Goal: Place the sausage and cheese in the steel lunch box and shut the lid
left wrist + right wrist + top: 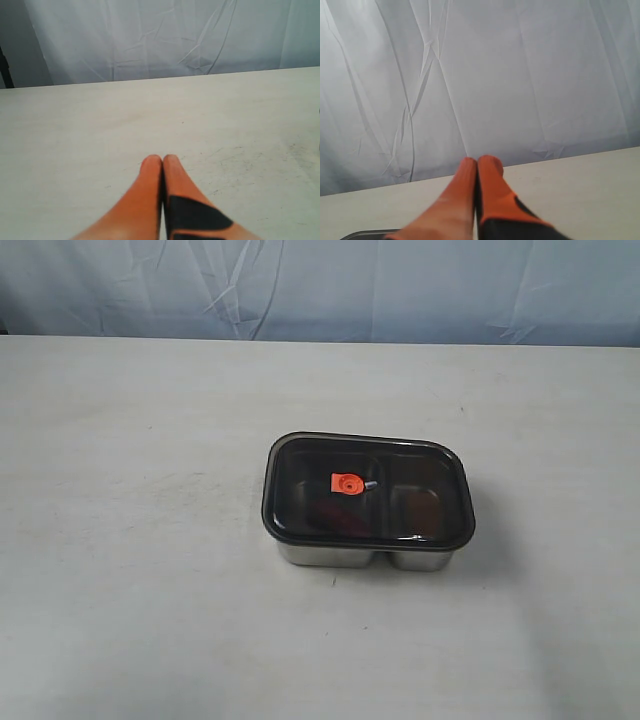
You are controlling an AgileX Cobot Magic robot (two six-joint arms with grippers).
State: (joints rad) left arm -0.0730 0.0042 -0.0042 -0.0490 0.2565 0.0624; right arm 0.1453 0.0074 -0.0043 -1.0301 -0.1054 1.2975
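The steel lunch box (335,556) stands near the middle of the table with the dark translucent lid (420,490) sitting on it, orange valve tab (347,483) at its centre. Through the lid a dim reddish shape, perhaps the sausage (335,515), shows in the left compartment. I cannot make out the cheese. Neither arm appears in the exterior view. My left gripper (162,159) is shut over bare table, holding nothing. My right gripper (477,161) is shut too, empty, pointing toward the backdrop; a dark lid edge (367,233) peeks in at the frame's bottom.
A white table (120,540) spreads on all sides of the box. A pale blue-grey wrinkled cloth backdrop (320,285) hangs behind the table's far edge.
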